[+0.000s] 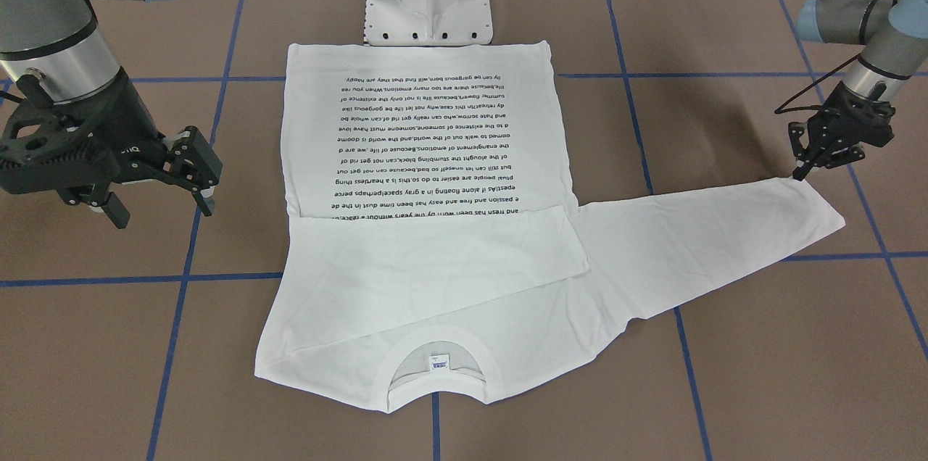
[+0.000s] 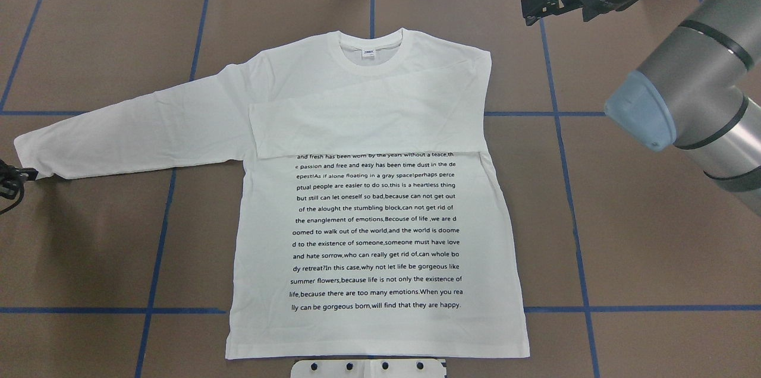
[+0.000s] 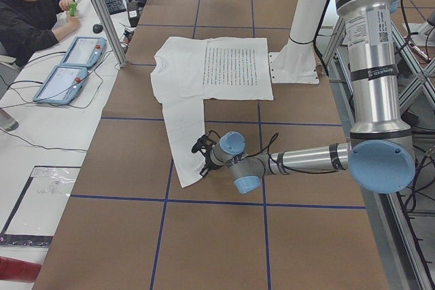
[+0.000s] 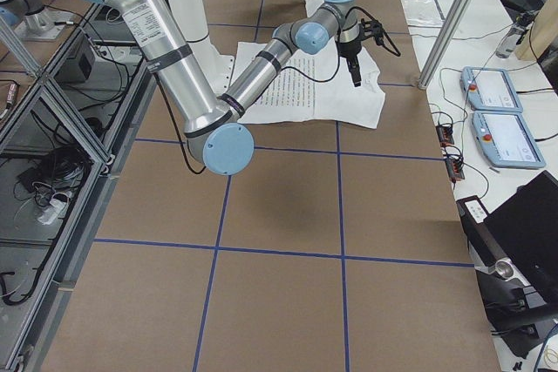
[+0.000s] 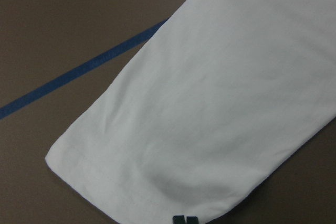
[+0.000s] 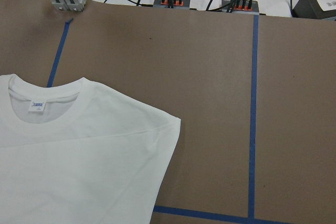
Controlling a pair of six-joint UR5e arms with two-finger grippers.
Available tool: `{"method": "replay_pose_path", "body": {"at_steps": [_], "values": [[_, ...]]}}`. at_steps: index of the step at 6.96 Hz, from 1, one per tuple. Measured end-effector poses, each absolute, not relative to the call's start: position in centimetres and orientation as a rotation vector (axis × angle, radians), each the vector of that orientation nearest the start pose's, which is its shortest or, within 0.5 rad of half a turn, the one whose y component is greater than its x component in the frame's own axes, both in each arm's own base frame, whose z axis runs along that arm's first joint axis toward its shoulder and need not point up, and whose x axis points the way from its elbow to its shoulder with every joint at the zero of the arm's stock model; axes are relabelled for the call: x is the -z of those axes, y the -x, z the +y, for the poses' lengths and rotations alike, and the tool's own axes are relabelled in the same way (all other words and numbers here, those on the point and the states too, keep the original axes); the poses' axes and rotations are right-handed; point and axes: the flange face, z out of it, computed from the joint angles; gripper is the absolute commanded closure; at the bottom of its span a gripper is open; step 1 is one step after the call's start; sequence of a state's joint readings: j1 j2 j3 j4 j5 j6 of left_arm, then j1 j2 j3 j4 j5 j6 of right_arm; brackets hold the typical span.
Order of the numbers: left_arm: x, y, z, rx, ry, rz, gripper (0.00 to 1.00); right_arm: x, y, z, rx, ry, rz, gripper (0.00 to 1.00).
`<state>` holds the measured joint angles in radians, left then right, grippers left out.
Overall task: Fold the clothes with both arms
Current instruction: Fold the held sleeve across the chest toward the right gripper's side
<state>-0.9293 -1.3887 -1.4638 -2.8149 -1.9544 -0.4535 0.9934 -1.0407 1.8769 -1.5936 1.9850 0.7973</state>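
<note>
White T-shirt (image 2: 380, 229) lies flat mid-worktop (image 2: 624, 247), print up, one sleeve folded across the chest. Left wrist view catches what overhead crops: left gripper (image 5: 184, 219), fingertips together at the outstretched cuff's edge. Front view shows right gripper (image 1: 165, 217) spread apart, off the shirt.

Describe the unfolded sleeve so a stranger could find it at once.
Start at the white T-shirt on the table. One long sleeve stretches flat toward the robot's left, cuff by the left end effector; the other sleeve lies folded across the chest.
</note>
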Motion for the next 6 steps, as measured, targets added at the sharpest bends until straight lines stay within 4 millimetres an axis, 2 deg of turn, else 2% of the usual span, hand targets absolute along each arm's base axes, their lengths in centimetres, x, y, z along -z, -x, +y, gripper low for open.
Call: {"method": "replay_pose_path", "body": {"at_steps": [1,2,4,6], "values": [[-64.2,-18.4,-41.2,-0.351,-0.669,0.815,1.0,-22.8,25.6,-56.4,-0.038,-0.371,-0.811,0.0],[-61.0,-18.4,-43.2,-0.33,-0.733,0.838,1.0,-22.8,25.7,-56.4,-0.038,-0.371,-0.811,0.0],[-54.1,-19.0,-49.1,-0.251,-0.817,0.882,1.0,-22.8,25.7,-56.4,-0.038,-0.37,-0.811,0.0],[-45.2,-22.3,-55.7,-0.164,-0.802,0.931,1.0,-22.9,25.7,-56.4,-0.039,-0.367,-0.81,0.0]]}}
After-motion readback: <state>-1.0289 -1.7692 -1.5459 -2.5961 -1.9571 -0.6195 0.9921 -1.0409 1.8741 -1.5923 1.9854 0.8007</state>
